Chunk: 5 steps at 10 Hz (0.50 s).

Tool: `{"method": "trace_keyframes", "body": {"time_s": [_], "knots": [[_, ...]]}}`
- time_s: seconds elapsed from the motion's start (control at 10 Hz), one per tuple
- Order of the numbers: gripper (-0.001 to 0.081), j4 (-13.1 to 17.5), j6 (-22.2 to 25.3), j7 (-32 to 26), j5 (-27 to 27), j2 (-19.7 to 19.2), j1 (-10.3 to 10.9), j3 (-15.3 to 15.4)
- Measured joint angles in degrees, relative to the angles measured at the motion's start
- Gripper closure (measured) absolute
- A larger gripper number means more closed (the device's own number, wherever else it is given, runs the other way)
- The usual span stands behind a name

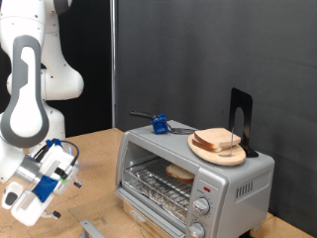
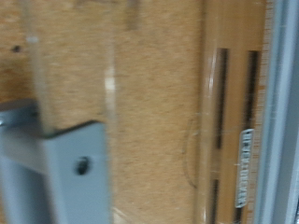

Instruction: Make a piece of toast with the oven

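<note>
At the exterior view's far left the white arm bends down to the hand [image 1: 45, 183], which hangs low over the wooden bench [image 1: 94, 149], blue and white parts showing around it. Its fingers stand apart; nothing shows between them. The wrist view is blurred: cork-brown bench surface, a grey metal piece [image 2: 56, 177] with a small hole, and slotted grey metal along one edge that may belong to the oven, though that is uncertain.

The oven [image 1: 238, 180] lies to the exterior view's right of the hand, well apart from it, its long side running across the picture. It is a silver-grey box with round knobs at its right end. Its door appears to hang down and open, judging by the clear sight of the wire rack. On that rack lies the piece of toast [image 1: 179, 172], flat, pale with a tan crust, near the middle of the cavity.

On the oven's roof sits a round wooden plate [image 1: 198, 149] carrying more bread slices [image 1: 220, 141], with a blue object [image 1: 158, 123] to its left and a black stand [image 1: 240, 114] behind
</note>
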<state>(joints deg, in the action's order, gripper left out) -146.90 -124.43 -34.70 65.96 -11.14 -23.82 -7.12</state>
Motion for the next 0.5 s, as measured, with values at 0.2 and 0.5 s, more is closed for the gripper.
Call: {"method": "trace_keyframes", "body": {"time_s": [0.2,0.5], "knots": [[-0.0003,1.3,-0.8,-1.5,1.2,-3.0,0.0,0.5],[-0.0003,3.7,-0.3,-3.9,3.8,-7.4,0.8,3.8]]}}
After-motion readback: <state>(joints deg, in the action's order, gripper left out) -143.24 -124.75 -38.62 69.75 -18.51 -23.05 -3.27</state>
